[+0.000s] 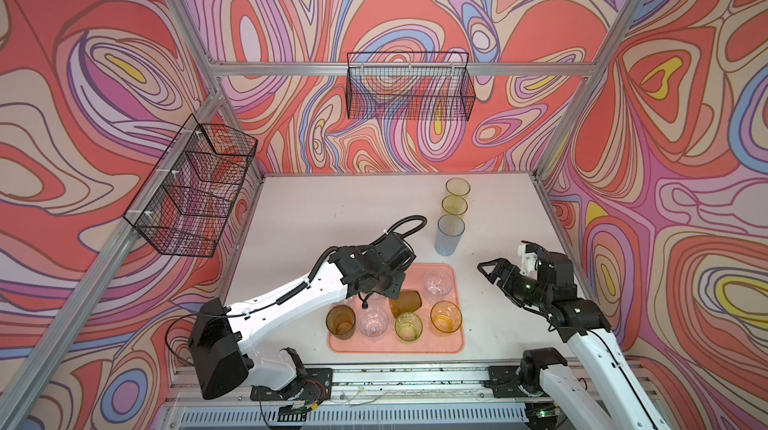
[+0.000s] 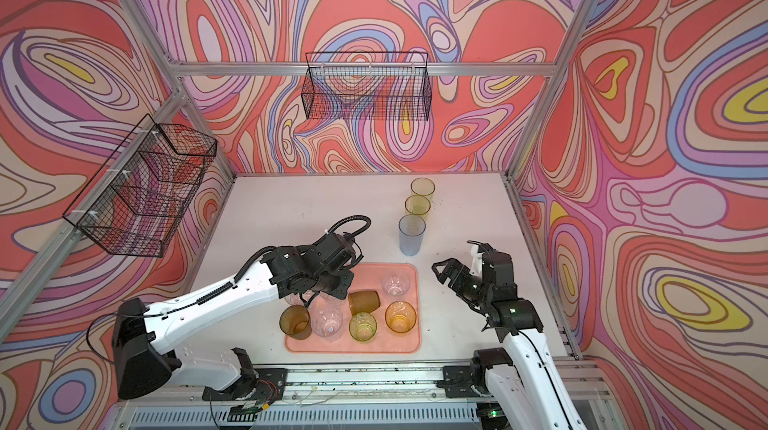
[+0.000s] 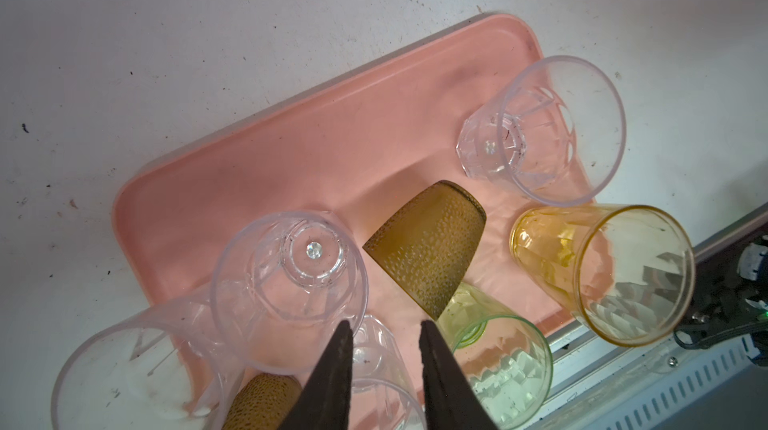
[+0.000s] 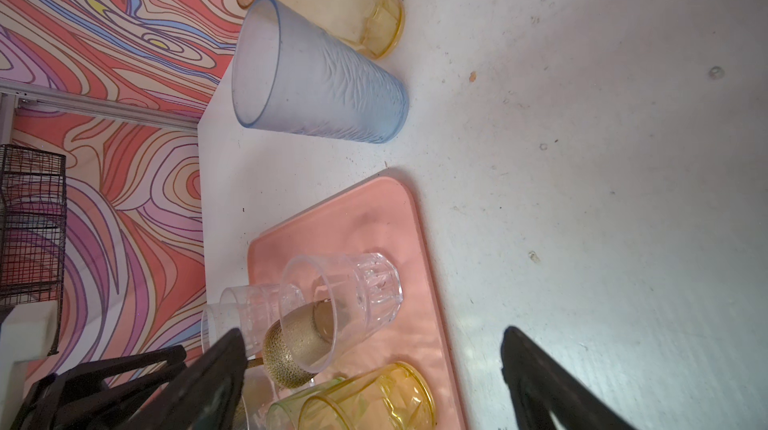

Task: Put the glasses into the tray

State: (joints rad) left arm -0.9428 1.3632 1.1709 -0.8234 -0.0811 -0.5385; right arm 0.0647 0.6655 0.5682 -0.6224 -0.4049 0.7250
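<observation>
The two dark fingers (image 3: 332, 369) of my left gripper (image 3: 384, 324) are the nearest thing to the left wrist camera. A narrow gap stays between them and they hold nothing. A clear tumbler (image 3: 376, 361) shows below the gap, and I cannot tell if a finger touches it. In both top views my own wrist covers these fingers, so only the wrist view shows the jaws.

My right gripper (image 1: 487, 270) hangs over the bare table (image 1: 332, 207) just right of the tray (image 1: 395, 349). Its jaws are spread wide and are empty.

The left wrist view shows eight tumblers on or at the pink tray. One brown tumbler (image 3: 428, 249) lies on its side. Its long axis runs about left to right across the tray, with the closed bottom to the right and the mouth towards my left gripper. The others stand upright with the mouth up, among them a green tumbler (image 3: 498, 357) and an orange tumbler (image 3: 602, 270). For one clear glass at the tray's left edge I cannot tell if it stands fully inside.

The top views show the row on the table behind the tray: the tall blue tumbler (image 1: 449, 234) and two yellow tumblers (image 1: 455, 199), all upright. The left wrist view catches only the foot of the blue one. The right wrist view shows its rippled wall.
</observation>
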